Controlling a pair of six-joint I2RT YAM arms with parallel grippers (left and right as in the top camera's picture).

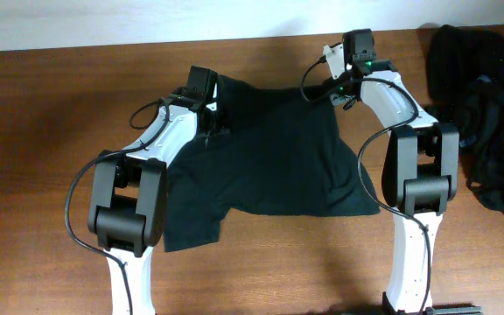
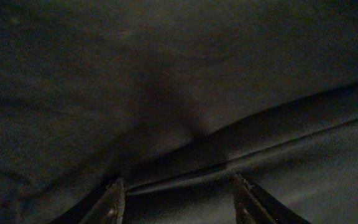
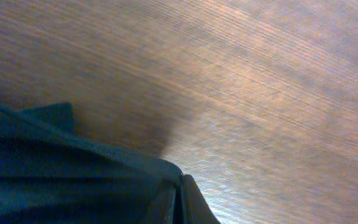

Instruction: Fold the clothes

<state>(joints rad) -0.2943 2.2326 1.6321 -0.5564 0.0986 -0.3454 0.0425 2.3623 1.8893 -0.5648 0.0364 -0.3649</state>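
When looking from above, see black T-shirt point(image 1: 278, 157) spread soft and matte on glossy brown wood-grain table point(image 1: 51, 131), between both arms, with lower edge wavy. See right claw point(image 3: 180, 186) pinched closed on thin fabric edge at far right corner. See left claw point(image 2: 179, 186) with fingers apart over smooth dark cloth with one raised fold. At right, apart, see crumpled heap of black garments point(image 1: 488, 114).

Looked like a robotics lab: 2 white robot arms point(image 1: 131, 206) at a wood table point(image 1: 42, 131) (plain pale wall point(image 1: 103, 17) behind). Black clothes point(image 1: 488, 122) lay heaped at 1 side.
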